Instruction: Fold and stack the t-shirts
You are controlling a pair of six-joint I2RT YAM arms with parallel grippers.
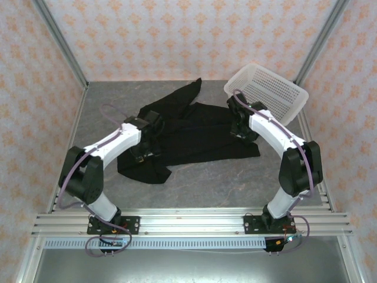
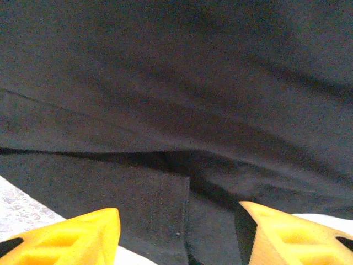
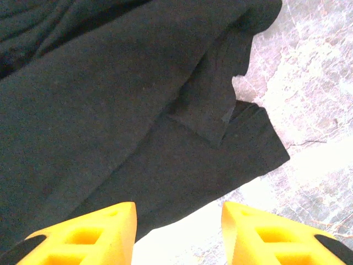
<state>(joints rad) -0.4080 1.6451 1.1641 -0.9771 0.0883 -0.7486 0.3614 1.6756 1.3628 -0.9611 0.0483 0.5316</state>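
Note:
The black t-shirt [image 1: 194,132] lies spread and rumpled across the middle of the table, plain black side up, with one sleeve reaching toward the back. My left gripper [image 1: 143,154] hangs over its left part. In the left wrist view that gripper [image 2: 179,237] is open, its yellow fingers [image 2: 83,237] apart just above a hemmed fold of the shirt [image 2: 176,99]. My right gripper [image 1: 242,132] is over the shirt's right edge. It is open too [image 3: 179,232], with a corner of black cloth [image 3: 110,99] and bare table below. Nothing is held by either.
A white perforated basket [image 1: 268,91] stands tilted at the back right, close behind the right arm. Grey marbled table [image 1: 224,183] lies bare in front of the shirt, and the same surface [image 3: 309,83] lies to the shirt's right. Patterned walls enclose the table.

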